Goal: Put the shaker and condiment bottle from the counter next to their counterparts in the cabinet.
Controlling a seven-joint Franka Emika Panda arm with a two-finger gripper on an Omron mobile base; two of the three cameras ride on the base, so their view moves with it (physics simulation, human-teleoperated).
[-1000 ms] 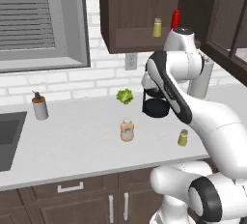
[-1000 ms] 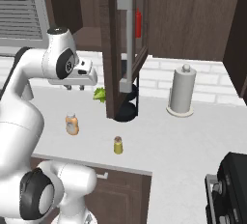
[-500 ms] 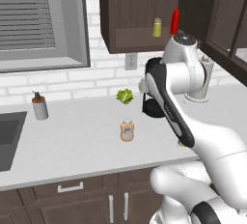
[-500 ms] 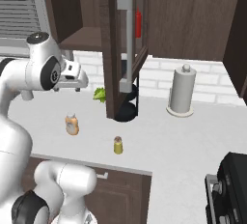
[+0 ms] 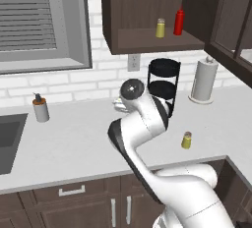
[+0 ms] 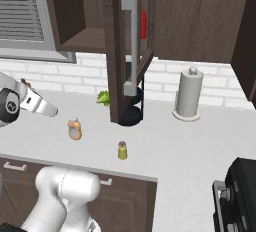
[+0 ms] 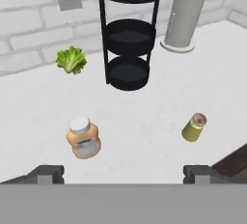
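The arm has been swung leftward since a second ago: in the left base view its white links now cover the spot where the condiment bottle was seen earlier, and in the right base view the hand has been carried from beside the cabinet door out to the far left. The gripper (image 7: pixel 123 172) is held above the counter (image 7: pixel 144 121) with its two finger tips spread wide and nothing between them. The condiment bottle (image 7: pixel 83 137) stands upright on the counter, above the left finger tip in the hand view; it is also seen in the right base view (image 6: pixel 75 128). The shaker (image 7: pixel 194 127) stands well apart from it, toward the counter's front edge (image 5: pixel 186 140). Neither has been moved. In the open cabinet (image 5: pixel 147 38) the second shaker (image 5: pixel 160 28) and the red bottle (image 5: pixel 179 21) rest side by side on the shelf. A black tiered rack (image 7: pixel 128 39), a paper towel roll (image 7: pixel 185 13) and a lettuce piece (image 7: pixel 71 60) stand behind the task objects.
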